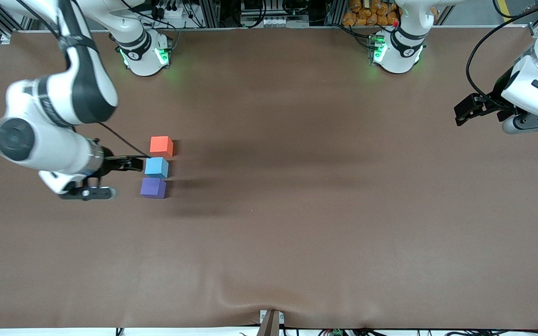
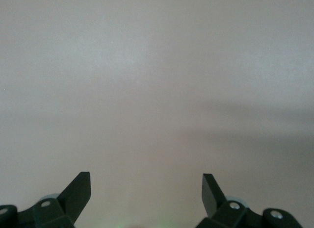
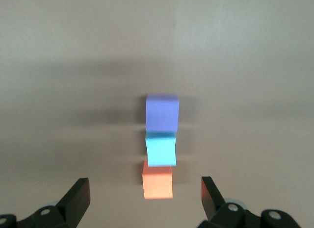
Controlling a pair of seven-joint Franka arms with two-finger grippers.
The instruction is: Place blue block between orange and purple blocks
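Note:
Three small cubes lie in a tight row toward the right arm's end of the table. The blue block [image 1: 157, 167] [image 3: 160, 149] sits between the orange block [image 1: 161, 146] [image 3: 157, 185], which is farther from the front camera, and the purple block [image 1: 153, 188] [image 3: 162, 113], which is nearer. My right gripper [image 1: 110, 178] [image 3: 144, 183] hovers beside the row, open and holding nothing. My left gripper [image 1: 486, 115] [image 2: 146, 178] waits at the left arm's end, open and empty over bare cloth.
A brown cloth [image 1: 297, 210] covers the whole table, with a slight wrinkle near its front edge. The two arm bases [image 1: 144, 53] [image 1: 397, 49] stand along the edge farthest from the front camera.

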